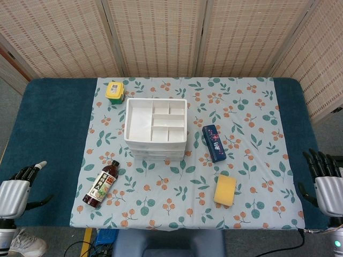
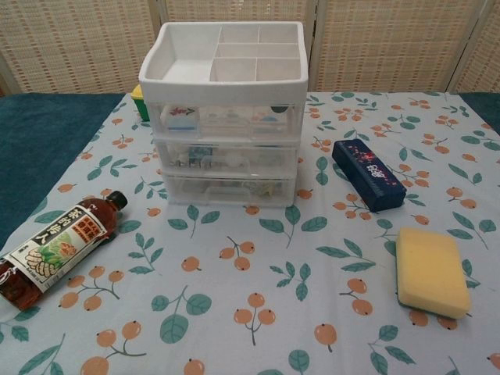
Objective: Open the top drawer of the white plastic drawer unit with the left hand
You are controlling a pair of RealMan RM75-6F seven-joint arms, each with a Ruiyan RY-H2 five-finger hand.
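The white plastic drawer unit (image 1: 155, 127) (image 2: 223, 117) stands mid-table with a divided tray on top and three clear drawers. Its top drawer (image 2: 225, 121) sits flush with the unit's front and holds small items. In the head view my left hand (image 1: 17, 188) hovers at the table's near left edge, far from the unit, fingers spread and holding nothing. Over at the near right edge my right hand (image 1: 323, 179) is likewise spread and holds nothing. Neither hand shows in the chest view.
A dark tea bottle (image 1: 101, 184) (image 2: 55, 247) lies left of the unit. A navy box (image 1: 214, 143) (image 2: 368, 173) and a yellow sponge (image 1: 225, 190) (image 2: 431, 271) lie to its right. A yellow-green container (image 1: 115, 91) sits behind the unit. A floral cloth (image 1: 246, 107) covers the table.
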